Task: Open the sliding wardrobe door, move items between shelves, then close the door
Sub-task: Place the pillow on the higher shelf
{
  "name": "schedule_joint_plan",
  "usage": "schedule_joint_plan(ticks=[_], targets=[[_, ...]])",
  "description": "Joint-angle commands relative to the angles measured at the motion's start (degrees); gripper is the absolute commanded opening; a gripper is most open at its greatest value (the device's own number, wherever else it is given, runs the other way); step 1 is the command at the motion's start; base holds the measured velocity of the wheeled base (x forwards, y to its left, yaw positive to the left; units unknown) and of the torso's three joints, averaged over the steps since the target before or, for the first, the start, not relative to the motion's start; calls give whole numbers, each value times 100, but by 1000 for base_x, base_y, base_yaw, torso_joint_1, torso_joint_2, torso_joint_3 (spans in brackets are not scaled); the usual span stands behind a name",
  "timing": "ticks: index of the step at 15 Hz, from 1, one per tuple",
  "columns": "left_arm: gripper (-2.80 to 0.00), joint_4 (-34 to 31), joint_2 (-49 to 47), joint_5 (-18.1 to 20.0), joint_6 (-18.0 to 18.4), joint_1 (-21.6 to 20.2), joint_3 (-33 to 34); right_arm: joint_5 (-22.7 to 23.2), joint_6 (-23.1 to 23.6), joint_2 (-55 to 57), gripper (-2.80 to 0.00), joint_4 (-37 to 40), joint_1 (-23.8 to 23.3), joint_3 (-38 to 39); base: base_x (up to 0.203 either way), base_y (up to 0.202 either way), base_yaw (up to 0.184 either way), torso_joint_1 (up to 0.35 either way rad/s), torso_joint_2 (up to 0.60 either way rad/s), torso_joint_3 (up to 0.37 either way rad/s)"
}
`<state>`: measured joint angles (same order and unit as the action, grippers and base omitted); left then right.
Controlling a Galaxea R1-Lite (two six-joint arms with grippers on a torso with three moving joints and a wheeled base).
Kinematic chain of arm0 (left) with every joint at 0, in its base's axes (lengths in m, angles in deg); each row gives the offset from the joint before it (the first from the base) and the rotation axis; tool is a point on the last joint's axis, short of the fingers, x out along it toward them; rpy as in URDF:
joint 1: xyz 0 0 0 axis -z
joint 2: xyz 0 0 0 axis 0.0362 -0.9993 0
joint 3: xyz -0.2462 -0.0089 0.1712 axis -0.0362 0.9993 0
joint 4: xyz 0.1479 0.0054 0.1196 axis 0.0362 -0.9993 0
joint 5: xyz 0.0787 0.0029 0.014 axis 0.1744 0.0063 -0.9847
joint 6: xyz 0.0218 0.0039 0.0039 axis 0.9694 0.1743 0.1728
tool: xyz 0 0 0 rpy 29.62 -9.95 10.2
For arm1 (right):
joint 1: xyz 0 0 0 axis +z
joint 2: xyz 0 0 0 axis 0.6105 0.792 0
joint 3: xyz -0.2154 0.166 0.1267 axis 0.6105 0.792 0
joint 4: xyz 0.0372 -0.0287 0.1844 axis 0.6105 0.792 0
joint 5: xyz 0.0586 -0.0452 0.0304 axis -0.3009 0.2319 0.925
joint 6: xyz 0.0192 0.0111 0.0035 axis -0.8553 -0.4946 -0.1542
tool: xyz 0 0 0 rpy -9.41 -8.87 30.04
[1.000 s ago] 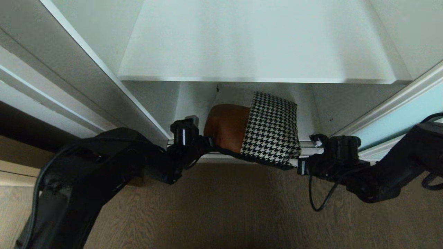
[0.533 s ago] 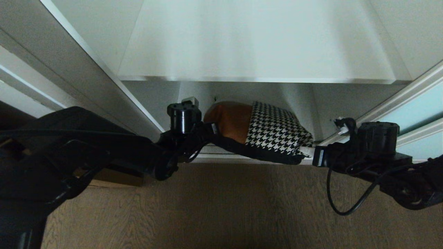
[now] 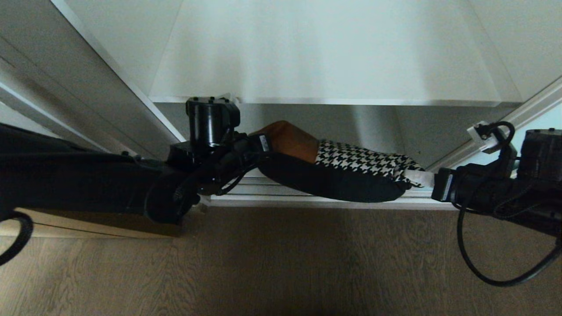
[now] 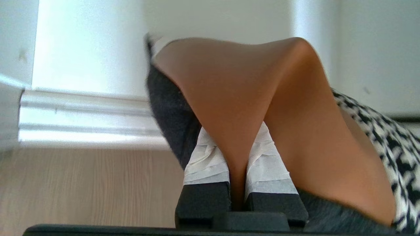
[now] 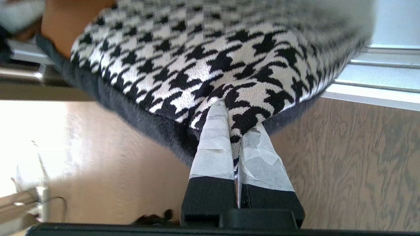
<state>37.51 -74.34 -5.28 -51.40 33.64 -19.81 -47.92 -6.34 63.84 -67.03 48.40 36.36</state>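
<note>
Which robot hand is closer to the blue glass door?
The right. The right gripper, pinching the pillow's houndstooth end, is just beside the sliding door; the left gripper pinches the far brown end.

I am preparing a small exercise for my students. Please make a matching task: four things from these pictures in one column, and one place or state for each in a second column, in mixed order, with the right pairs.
Things
1. left claw
2. right claw
3. upper shelf
4. sliding wardrobe door

Places or states
a. bare white board above the pillow
b. shut on the houndstooth corner
c. pale aqua glass at the right edge
d. shut on the tan-brown corner

Pairs: 1-d, 2-b, 3-a, 4-c
</note>
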Motion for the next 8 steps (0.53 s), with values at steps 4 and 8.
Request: schedule_joint_plan(ticks=[4,8], targets=[[-280,-399,1147,-241,-56,542,625,87,-105,-1301,-280,612,4,228,0,0,0,0,0,0],[-280,-543,1839,-319,-65,738,1139,172,-177,-2094,-280,1406,18,244,0,0,0,0,0,0]])
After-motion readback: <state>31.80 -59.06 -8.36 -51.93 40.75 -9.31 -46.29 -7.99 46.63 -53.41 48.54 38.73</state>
